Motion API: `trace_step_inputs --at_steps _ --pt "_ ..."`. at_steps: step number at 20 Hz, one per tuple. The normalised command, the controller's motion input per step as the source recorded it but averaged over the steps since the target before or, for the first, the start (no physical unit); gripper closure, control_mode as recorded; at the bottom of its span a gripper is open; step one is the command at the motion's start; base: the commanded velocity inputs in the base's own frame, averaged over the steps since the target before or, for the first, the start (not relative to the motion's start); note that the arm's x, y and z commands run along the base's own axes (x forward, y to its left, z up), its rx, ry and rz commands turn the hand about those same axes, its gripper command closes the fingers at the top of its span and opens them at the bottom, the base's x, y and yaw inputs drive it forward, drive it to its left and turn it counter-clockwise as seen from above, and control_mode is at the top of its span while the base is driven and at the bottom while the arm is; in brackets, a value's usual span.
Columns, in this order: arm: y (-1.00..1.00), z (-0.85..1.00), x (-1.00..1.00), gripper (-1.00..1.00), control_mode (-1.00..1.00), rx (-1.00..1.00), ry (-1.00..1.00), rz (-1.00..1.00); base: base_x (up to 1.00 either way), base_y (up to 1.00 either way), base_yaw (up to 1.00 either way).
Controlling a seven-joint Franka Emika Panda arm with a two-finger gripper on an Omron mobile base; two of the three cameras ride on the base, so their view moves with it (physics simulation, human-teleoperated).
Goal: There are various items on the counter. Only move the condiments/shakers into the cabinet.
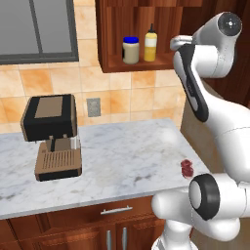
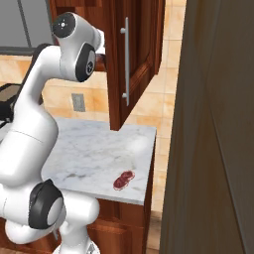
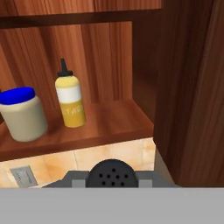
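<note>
The pincer (image 3: 111, 183) grips the black shaker (image 3: 111, 174) just in front of the shelf (image 3: 109, 120), jar (image 3: 22, 113) and bottle (image 3: 70, 98) ahead, so next it must move it forward and set it there.

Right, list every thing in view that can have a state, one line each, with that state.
cabinet: door open, shelf exposed.
blue-lidded jar: upright on the cabinet shelf, lid on.
yellow squeeze bottle: upright on the shelf beside the jar, nozzle up.
black shaker: held in the gripper, top facing the camera, above shelf level.
gripper: shut on the shaker.
dark-red lumpy object: lying on the counter near its edge.
drawers: closed.
</note>
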Motion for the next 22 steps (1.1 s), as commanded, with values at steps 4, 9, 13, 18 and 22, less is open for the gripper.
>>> trace_step_inputs --at_steps 4,9,13,18,22 --pt "-0.09 0.0 0.29 1.0 -1.0 0.0 0.0 0.03 0.0 0.0 0.0" --pt "-0.16 -0.01 0.34 1.0 -1.0 -0.01 0.0 0.05 0.0 0.0 0.0" --pt "-0.18 0.0 0.36 1.0 -1.0 0.0 0.0 0.04 0.0 0.0 0.0" --pt "-0.07 -0.03 0.35 1.0 -1.0 -0.05 0.0 0.01 0.0 0.0 0.0" --pt "-0.01 -0.05 0.12 1.0 -1.0 -0.05 0.0 0.0 0.0 0.0 0.0"
